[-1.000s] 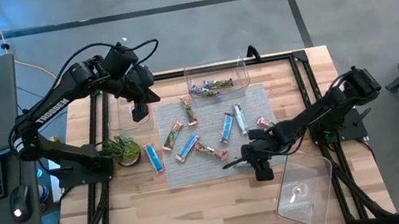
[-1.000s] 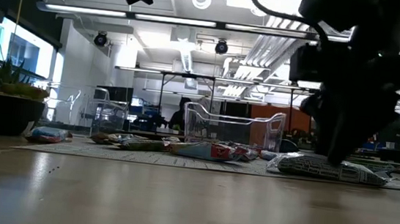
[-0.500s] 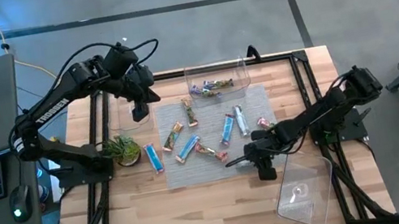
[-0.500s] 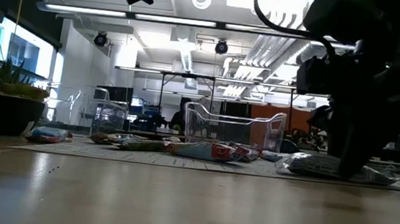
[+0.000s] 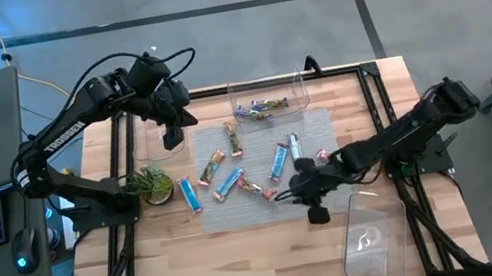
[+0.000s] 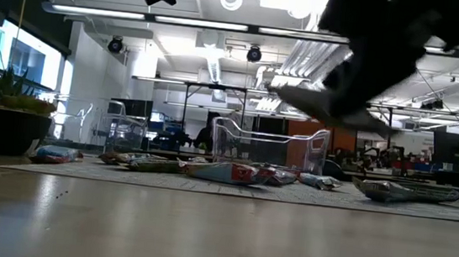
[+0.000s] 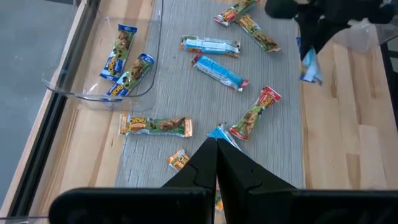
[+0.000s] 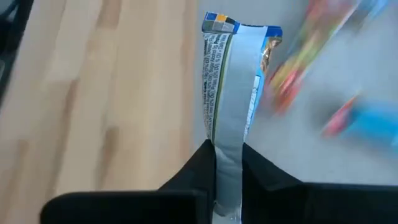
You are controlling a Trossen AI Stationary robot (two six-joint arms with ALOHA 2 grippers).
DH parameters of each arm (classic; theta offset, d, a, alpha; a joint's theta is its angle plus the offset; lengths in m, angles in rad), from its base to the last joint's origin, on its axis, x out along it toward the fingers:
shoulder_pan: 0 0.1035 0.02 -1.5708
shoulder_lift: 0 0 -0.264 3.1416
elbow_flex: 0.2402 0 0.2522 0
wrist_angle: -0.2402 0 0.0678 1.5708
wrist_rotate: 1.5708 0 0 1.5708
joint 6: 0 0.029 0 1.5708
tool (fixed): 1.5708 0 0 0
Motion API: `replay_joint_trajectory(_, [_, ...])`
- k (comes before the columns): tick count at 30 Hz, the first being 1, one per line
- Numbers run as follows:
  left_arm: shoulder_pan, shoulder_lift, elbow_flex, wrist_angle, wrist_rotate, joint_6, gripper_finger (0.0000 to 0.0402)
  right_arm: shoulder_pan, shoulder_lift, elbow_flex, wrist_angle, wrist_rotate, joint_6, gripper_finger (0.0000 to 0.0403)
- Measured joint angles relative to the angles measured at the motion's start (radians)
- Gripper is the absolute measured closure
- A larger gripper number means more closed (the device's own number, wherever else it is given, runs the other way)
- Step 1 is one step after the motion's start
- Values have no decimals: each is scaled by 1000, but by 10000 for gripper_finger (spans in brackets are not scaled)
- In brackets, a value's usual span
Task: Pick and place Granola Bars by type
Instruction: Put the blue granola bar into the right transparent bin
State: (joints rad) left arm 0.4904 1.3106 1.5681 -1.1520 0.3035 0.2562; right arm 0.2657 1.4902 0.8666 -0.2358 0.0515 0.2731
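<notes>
At the near right of the counter [image 5: 247,260] an empty clear bin [image 5: 373,237] lies just beside the grey mat [image 5: 310,127]. Just past it, over the mat's near edge, the right gripper [image 5: 298,193] hangs raised off the surface with its fingers pinched tight on a blue-and-silver bar [image 8: 229,93], which sticks straight out from between the fingertips in the right wrist view and shows as a flat wrapper lifted above the mat in the low view [image 6: 326,107]. The other Granola Bars [image 5: 236,165] lie loose on the mat, spread across its middle: blue ones, orange-brown ones and a red-and-green one [image 7: 256,113], with one blue bar [image 5: 189,195] off the mat's left edge on the bare wood. Left of that bar stands a small green plant [image 5: 148,183]. Farther back, at the far edge of the mat, a second clear bin [image 5: 268,100] holds a few bars with blue-ended wrappers [image 7: 126,58]. At the far left, the left gripper [image 5: 171,134] hovers high above the counter beside the mat's far left corner, its fingers closed together and holding nothing.
</notes>
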Motion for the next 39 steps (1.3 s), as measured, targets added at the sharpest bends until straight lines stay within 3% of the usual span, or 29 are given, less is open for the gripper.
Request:
replay_joint_trajectory(7, [0,0,0,29,0,0,394,-135,-26,175,-28,408,-487,378])
replay_joint_trajectory(11, [0,0,0,44,0,0,394,-298,-22,246,42,489,-638,379])
replay_joint_trajectory(16, [0,0,0,57,0,2,394,-539,-20,258,-10,403,-482,379])
replay_joint_trajectory(20, [0,0,0,63,-7,30,394,-652,9,258,-135,372,-247,379])
replay_joint_trajectory(30, [0,0,0,63,-7,31,394,-712,200,257,-206,374,-97,376])
replay_joint_trajectory(39, [0,0,0,63,-8,28,394,-733,283,258,-200,447,-94,343])
